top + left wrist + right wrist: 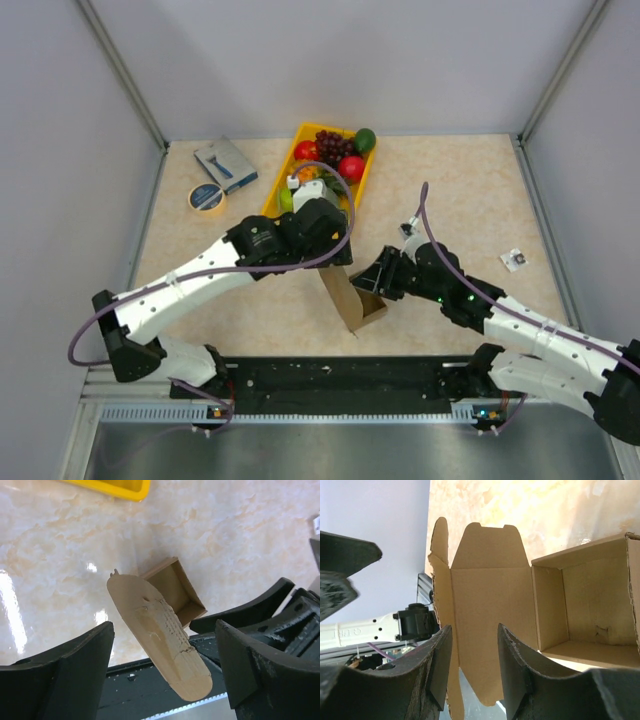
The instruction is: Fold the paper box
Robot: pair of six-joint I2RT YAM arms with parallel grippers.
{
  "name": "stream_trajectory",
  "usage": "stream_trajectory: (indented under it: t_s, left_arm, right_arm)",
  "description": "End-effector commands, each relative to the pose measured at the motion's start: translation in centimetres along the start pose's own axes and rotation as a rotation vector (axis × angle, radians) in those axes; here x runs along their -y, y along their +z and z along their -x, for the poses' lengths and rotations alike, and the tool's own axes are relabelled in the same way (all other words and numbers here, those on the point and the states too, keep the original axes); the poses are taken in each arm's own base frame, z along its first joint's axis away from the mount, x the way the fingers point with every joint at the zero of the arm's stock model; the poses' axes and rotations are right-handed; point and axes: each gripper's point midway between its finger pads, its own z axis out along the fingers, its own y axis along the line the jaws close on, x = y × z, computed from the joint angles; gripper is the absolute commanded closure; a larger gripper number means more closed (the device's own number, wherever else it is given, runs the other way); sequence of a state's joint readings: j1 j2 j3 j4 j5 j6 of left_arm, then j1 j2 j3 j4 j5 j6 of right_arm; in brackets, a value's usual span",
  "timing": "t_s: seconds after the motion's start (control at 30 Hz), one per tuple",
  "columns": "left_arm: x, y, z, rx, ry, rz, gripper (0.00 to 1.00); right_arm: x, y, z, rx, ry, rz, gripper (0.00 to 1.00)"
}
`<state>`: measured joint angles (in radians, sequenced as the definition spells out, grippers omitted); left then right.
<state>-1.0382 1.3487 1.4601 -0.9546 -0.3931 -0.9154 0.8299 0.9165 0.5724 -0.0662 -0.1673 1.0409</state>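
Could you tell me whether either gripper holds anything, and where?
Nothing is held: left gripper and right gripper are open, the left still short of the paper box flap.

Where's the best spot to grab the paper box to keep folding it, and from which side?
Probably the paper box's raised lid flap, not its already formed body. The flap is a thin single wall standing free ahead of the left gripper's open fingers, so come in over its free edge and pinch across its two faces.

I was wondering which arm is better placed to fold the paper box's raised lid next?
Probably left. The left gripper is open, with both fingertips still short of the upright lid of the paper box. The right gripper only faces the lid's inner side.
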Motion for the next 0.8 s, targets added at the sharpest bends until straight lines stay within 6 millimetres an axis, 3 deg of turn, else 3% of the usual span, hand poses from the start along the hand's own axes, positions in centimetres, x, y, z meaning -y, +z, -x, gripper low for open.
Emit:
stream_trajectory:
  t_s: [0.0, 0.17, 0.4, 0.67, 0.77]
  left_arm:
    - [-0.2, 0.6, -0.9, -0.106, 0.01, 0.082, 0.13]
    - [0.3, 2.2, -0.9, -0.159, 0.055, 0.156, 0.22]
    - [-2.3, 2.9, -2.6, -0.239, 0.079, 0.321, 0.37]
    - [-2.8, 3.2, -3.7, -0.285, 0.087, 0.349, 0.35]
    - [-3.2, 3.5, -3.8, -0.296, 0.11, 0.385, 0.39]
  right_arm:
    - [-2.7, -0.3, 0.7, 0.027, -0.045, 0.087, 0.59]
    - [-2.7, -0.4, 0.5, 0.026, -0.065, 0.075, 0.59]
    - [-2.4, -0.4, 0.7, 0.052, -0.086, 0.06, 0.59]
    - [-2.3, -0.1, 0.5, 0.04, -0.101, 0.059, 0.59]
    - [-2.2, 0.0, 0.4, 0.038, -0.109, 0.055, 0.59]
